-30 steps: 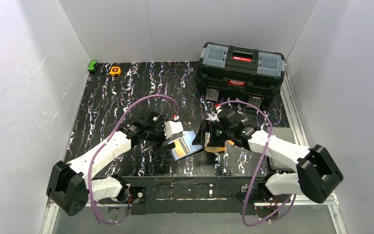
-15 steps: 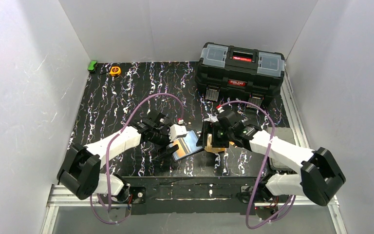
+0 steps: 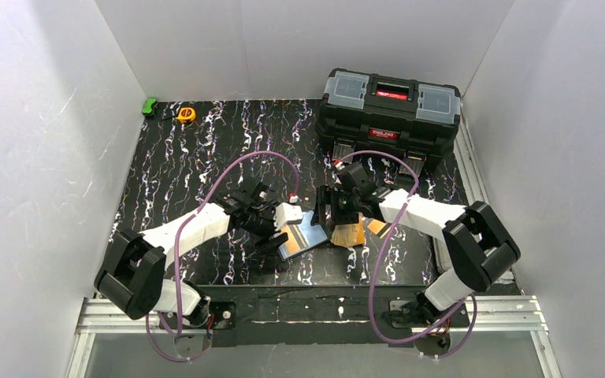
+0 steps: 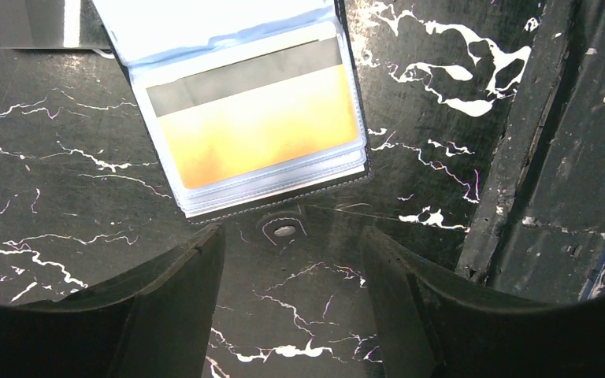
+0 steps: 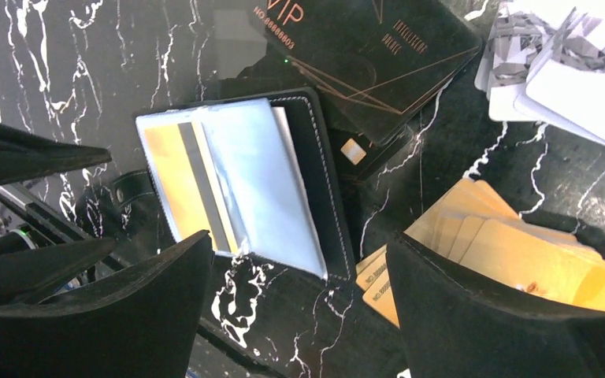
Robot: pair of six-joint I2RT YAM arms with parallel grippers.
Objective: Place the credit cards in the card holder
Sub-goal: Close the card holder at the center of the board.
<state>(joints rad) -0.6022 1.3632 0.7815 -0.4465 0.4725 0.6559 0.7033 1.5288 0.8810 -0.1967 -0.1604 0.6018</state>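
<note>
The card holder (image 4: 260, 118) lies open on the table, an orange-yellow credit card (image 4: 256, 130) showing through its top clear sleeve. Its clasp tab (image 4: 285, 230) points toward my left gripper (image 4: 291, 276), which hangs open just above the tab, touching nothing. In the top view the card holder (image 3: 303, 234) sits between both grippers. My right gripper (image 5: 295, 276) is open above the holder's near edge, empty. A fanned stack of orange credit cards (image 5: 504, 252) lies to its right; silver-white cards (image 5: 559, 71) lie farther back.
Black VIP cards (image 5: 370, 47) lie just beyond the holder. A large black toolbox (image 3: 390, 110) stands at the back right. A yellow tape measure (image 3: 187, 114) and a small green object (image 3: 150, 105) sit at the back left corner. White walls enclose the table.
My left arm has reached further right toward the holder and its jaws have narrowed. The right gripper has shifted back and left, narrowing slightly.
</note>
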